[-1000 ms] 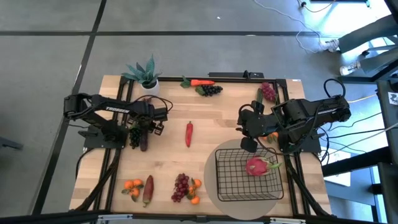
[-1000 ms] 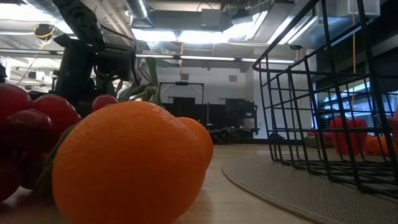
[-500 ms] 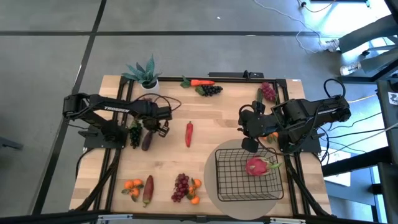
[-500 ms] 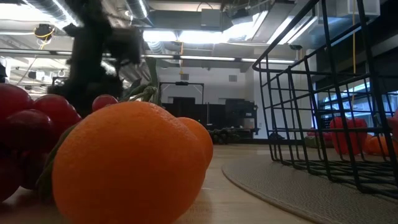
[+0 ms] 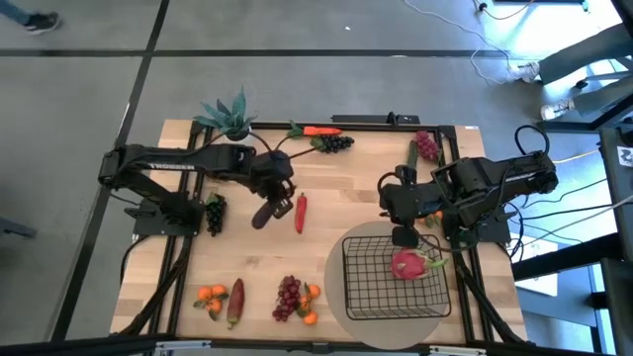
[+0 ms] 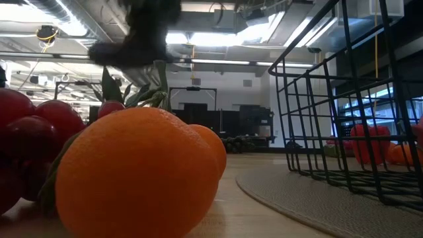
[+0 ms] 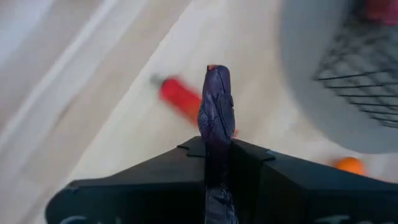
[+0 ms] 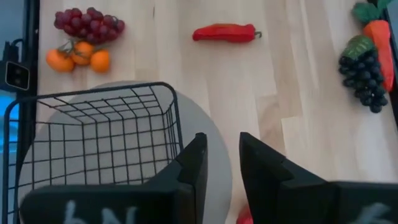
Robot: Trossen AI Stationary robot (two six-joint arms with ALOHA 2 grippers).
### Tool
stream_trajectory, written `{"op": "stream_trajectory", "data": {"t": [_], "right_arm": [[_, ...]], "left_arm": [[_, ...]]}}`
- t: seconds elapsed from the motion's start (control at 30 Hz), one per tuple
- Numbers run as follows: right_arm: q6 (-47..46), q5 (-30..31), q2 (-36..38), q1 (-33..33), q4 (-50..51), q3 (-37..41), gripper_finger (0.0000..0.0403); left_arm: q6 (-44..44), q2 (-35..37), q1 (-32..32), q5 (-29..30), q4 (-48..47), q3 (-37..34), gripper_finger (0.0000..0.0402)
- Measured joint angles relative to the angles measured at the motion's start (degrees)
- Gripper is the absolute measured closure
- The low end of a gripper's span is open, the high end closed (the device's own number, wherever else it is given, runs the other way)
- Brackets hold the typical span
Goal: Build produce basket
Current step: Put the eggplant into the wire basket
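While the left gripper (image 7: pixel 217 163) clamps one knobbly purple vegetable (image 7: pixel 216 112), the wire basket (image 5: pixel 381 279) holds one dragon fruit (image 5: pixel 406 264).

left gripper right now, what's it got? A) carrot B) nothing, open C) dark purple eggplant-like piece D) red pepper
C: in the left wrist view the left gripper is shut on a dark purple elongated vegetable that sticks out past the fingers, and the high view shows it carried beside the red pepper, which lies on the table.
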State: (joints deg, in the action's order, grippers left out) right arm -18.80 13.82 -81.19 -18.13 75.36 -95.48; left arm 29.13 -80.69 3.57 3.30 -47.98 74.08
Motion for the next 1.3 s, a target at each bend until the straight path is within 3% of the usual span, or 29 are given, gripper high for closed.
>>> {"op": "stream_trajectory", "data": {"t": [0.2,0.57,1.0,1.3], "right_arm": [[5.14,0.01,-0.02,0.11,-4.77,0.0,0.0324],[26.58,1.53,-0.48,0.11,-16.7,0.17,0.0324],[35.81,10.0,-7.11,0.39,-20.09,0.21,0.0324],[38.24,10.09,-11.49,4.42,-22.11,0.25,0.0324]], "left_arm": [[-8.55,-0.67,-3.08,-0.12,1.04,6.49,0.0388],[-13.06,-1.11,-5.18,-1.73,5.22,6.76,0.0388],[-14.87,-3.8,-5.18,-6.26,9.39,6.72,0.0388],[-14.86,-4.52,-5.16,-6.25,12.5,6.72,0.0388]]}}
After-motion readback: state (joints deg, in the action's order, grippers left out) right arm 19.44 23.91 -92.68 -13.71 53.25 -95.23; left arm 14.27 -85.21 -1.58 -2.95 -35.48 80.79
